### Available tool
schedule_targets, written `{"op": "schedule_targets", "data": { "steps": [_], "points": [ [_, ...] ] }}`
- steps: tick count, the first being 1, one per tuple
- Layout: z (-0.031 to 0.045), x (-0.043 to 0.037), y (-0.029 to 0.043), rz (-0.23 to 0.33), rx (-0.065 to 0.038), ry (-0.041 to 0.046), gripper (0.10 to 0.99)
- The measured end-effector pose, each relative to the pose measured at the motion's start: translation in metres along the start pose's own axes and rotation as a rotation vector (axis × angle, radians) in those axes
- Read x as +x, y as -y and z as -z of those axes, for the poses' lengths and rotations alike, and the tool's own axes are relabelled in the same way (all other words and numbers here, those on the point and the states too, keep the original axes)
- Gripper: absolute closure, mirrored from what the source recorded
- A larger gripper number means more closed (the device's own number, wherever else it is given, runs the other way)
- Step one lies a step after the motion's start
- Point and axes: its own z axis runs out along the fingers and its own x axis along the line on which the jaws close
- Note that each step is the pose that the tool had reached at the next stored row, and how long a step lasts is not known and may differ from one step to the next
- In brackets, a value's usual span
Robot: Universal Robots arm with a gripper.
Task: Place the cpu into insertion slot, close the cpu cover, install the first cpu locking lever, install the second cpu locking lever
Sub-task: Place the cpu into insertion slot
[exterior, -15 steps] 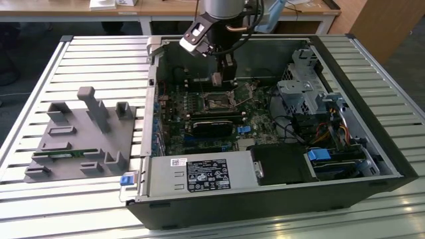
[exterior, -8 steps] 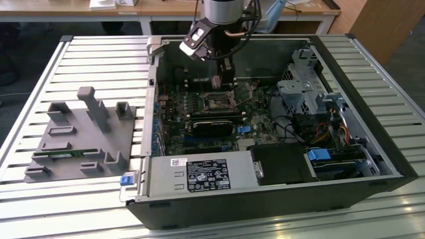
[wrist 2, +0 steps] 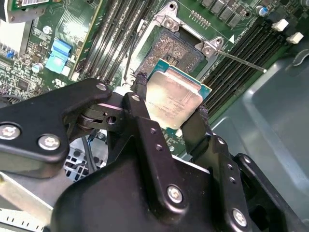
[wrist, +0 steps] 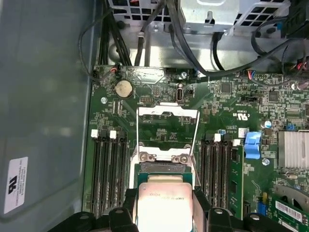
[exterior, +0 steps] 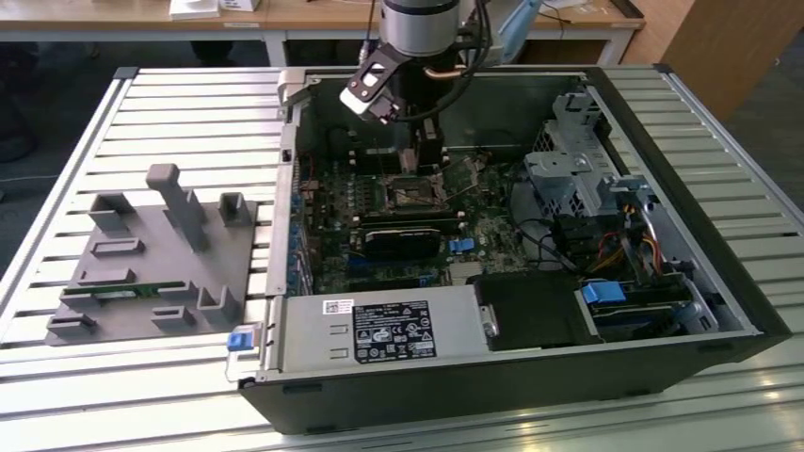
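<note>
Over the insertion slot (wrist 2: 178, 48): your claw (wrist 2: 171, 99) pinches the cpu (wrist 2: 176, 92) by two opposite edges.
cpu: silver top up, not yet seated.
cpu cover (wrist: 168, 126): swung open beyond your slot.

Silver-grey arm (exterior: 421, 24), black cables (exterior: 473, 66), matte black pincer (wrist 2: 171, 96), silver screws (wrist 2: 175, 194)

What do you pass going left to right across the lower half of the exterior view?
grey fixture → blue latch → power supply box → black panel → blue tab
</note>
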Motion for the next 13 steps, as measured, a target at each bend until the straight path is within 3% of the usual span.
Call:
{"op": "schedule_targets", "data": {
  "steps": [13],
  "points": [
    [-0.0056,0.0000,0.0005,0.000,0.000,0.0000,0.549]
  ]
}}
